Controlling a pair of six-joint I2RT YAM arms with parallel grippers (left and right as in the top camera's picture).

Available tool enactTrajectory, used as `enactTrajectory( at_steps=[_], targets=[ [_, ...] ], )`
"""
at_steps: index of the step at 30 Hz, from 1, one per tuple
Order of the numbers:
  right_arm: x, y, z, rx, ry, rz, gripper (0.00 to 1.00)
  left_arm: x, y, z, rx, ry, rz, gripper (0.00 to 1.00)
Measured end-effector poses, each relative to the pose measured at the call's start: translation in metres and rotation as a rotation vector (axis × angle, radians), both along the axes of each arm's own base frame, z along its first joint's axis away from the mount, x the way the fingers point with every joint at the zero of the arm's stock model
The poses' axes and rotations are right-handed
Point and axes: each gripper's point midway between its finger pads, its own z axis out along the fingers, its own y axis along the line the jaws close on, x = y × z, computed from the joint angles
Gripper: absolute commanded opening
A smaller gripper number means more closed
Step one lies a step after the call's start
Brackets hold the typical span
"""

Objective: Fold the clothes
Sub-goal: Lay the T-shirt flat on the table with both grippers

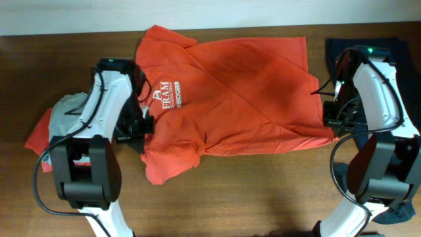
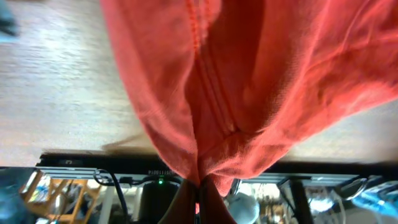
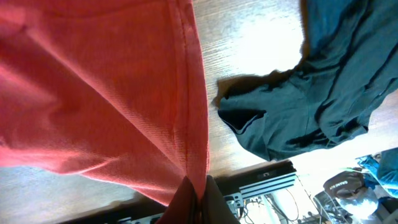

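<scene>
Over the worktop (image 1: 263, 191), grips the orange-red T-shirt (image 1: 250, 85) at opposite sides, left jaws and right jaws clamped on cloth.

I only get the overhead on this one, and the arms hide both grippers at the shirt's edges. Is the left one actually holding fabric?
Observer: Yes. The left wrist view shows the left gripper shut on a bunched fold of the orange T-shirt, along a stitched seam.
Operator: And the right?
Observer: The right gripper is shut on the shirt's hemmed edge.
Operator: Did it catch the dark garment too?
Observer: No. The navy garment lies on the table, clear of the fingers, with bare wood showing between it and the shirt.
</scene>
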Motion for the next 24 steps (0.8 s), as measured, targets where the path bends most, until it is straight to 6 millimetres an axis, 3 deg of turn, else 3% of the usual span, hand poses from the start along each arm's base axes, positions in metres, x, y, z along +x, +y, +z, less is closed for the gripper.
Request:
enactTrajectory(
  at_steps=[6, 14, 16, 21, 24],
  targets=[
    [-0.013, 0.002, -0.015, 0.009, 0.051, 0.0, 0.04, -0.016, 0.0, -0.013, 0.001, 0.056, -0.018, 0.0],
    [-0.048, 0.011, -0.057, 0.046, 0.151, -0.014, 0.04, -0.035, 0.004, -0.029, 0.017, 0.114, -0.025, 0.0],
    [-0.056, 0.011, -0.062, 0.06, 0.147, -0.032, 0.04, -0.035, 0.013, -0.029, 0.079, 0.102, -0.021, 0.0],
    [-0.048, 0.006, -0.052, 0.058, 0.05, -0.061, 0.04, -0.004, 0.029, -0.017, 0.182, -0.14, 0.053, 0.0],
    [-0.027, 0.0, -0.041, 0.038, -0.065, -0.067, 0.04, 0.022, 0.032, -0.008, 0.175, -0.305, 0.108, 0.0]
  ],
)
